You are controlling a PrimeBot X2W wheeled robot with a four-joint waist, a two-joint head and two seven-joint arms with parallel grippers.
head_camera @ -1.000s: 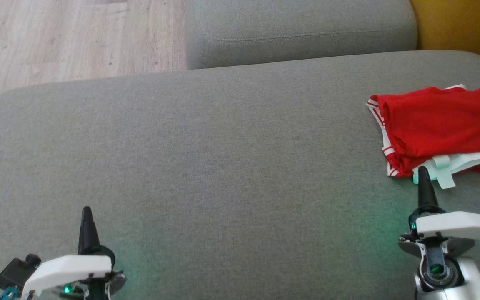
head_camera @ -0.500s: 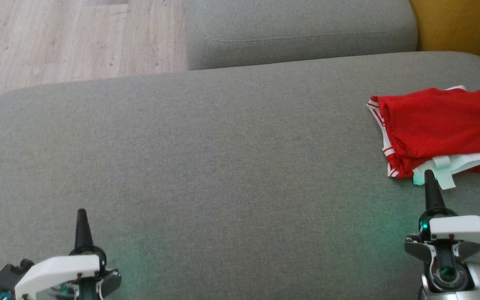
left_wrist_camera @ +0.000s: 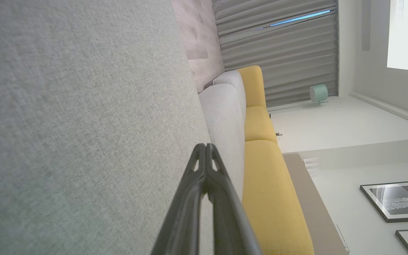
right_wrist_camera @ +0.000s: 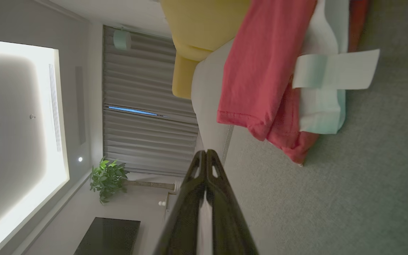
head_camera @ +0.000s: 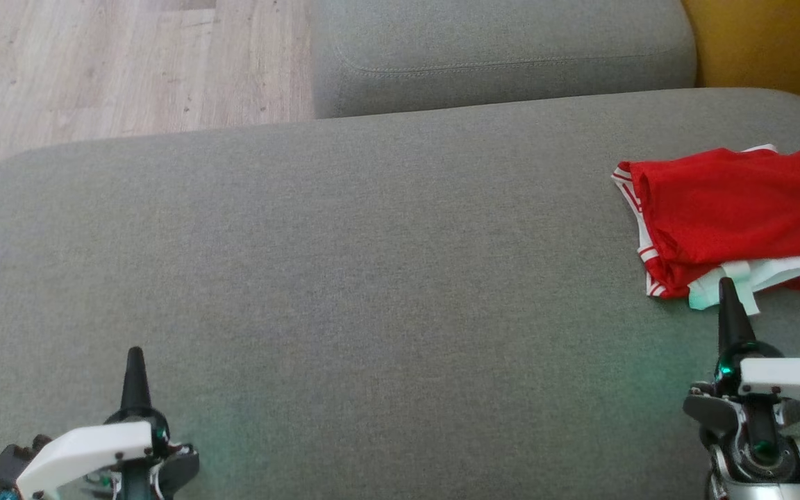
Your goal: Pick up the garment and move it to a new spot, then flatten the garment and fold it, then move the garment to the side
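The garment (head_camera: pixel 730 212) is red with white striped trim and a white tag, folded into a compact stack at the far right of the grey sofa cushion (head_camera: pixel 372 278). The right wrist view shows the garment (right_wrist_camera: pixel 260 78) too, just ahead of the fingers. My right gripper (head_camera: pixel 725 286) is shut and holds nothing, its tip right at the garment's near edge by the white tag (head_camera: pixel 740 285). At the lower left my left gripper (head_camera: pixel 135 354) is shut and holds nothing, low over bare cushion and far from the garment.
A second grey cushion (head_camera: pixel 497 48) lies behind the main one. Wooden floor (head_camera: pixel 115 62) shows at the upper left and a yellow seat (head_camera: pixel 768 42) at the upper right. The garment lies close to the cushion's right edge.
Both arms have shifted slightly in the head view, the left one drifting left and the right one drifting right. The garment lies as it did.
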